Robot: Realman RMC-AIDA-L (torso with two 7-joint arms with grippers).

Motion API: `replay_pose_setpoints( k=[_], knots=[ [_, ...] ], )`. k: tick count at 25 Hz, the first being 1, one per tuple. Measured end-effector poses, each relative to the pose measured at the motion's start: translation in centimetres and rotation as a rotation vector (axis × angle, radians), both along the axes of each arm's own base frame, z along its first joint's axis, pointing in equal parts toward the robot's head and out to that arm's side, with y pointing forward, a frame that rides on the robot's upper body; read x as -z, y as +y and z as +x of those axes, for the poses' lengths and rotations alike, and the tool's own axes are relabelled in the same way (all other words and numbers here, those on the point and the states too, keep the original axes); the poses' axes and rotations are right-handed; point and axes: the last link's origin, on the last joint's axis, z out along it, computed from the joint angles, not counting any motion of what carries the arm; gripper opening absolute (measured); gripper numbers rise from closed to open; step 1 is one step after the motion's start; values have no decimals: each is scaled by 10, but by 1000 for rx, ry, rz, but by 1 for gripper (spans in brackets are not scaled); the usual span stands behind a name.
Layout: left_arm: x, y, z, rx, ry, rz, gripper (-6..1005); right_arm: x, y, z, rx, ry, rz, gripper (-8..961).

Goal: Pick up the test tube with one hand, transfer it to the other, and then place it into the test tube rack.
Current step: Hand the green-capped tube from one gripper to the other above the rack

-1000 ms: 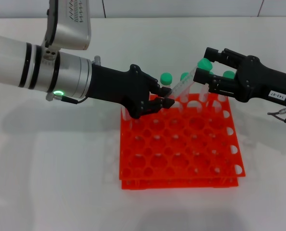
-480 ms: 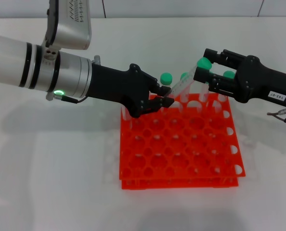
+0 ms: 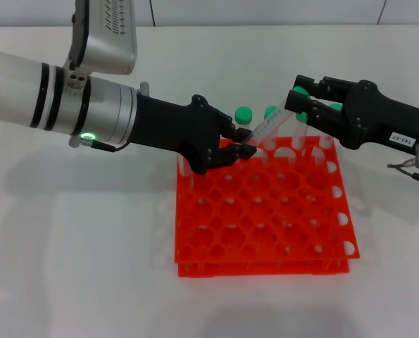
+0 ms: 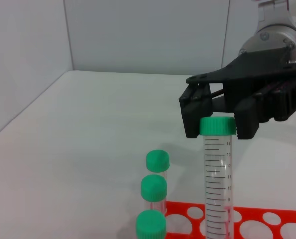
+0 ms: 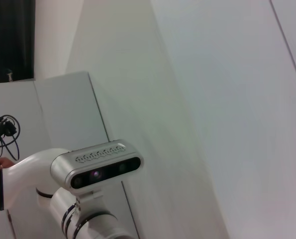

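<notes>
The tube (image 3: 271, 125) hangs in the air over the far edge of the rack (image 3: 264, 211), held between the two grippers. Its long axis is tilted in the head view: the clear lower end points down toward the robot's left, and the green cap (image 4: 218, 125) points up toward its right. The left gripper (image 3: 243, 143) is clenched on the tube's lower end, just above the rack's back row. The right gripper (image 3: 298, 107) reaches in from the right with its jaws on either side of the cap; whether they press on it cannot be told. In the left wrist view the tube's printed scale runs along its length. Four other green-capped tubes (image 4: 153, 189) stand upright in the rack's far holes. The rack sits on the white counter (image 3: 82, 246).
</notes>
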Motion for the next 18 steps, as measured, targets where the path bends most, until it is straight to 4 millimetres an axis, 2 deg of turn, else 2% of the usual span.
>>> replay_pose_setpoints(
  k=[3, 13, 18],
  knots=[
    [0, 0, 0, 1, 0, 1, 190, 0, 0, -1, -2, -1, -1, 329],
    [0, 1, 2, 5, -1, 2, 190, 1, 0, 0, -2, -3, -2, 330],
    [0, 1, 2, 8, -2, 2, 190, 1, 0, 0, -2, -3, -1, 301]
  ],
)
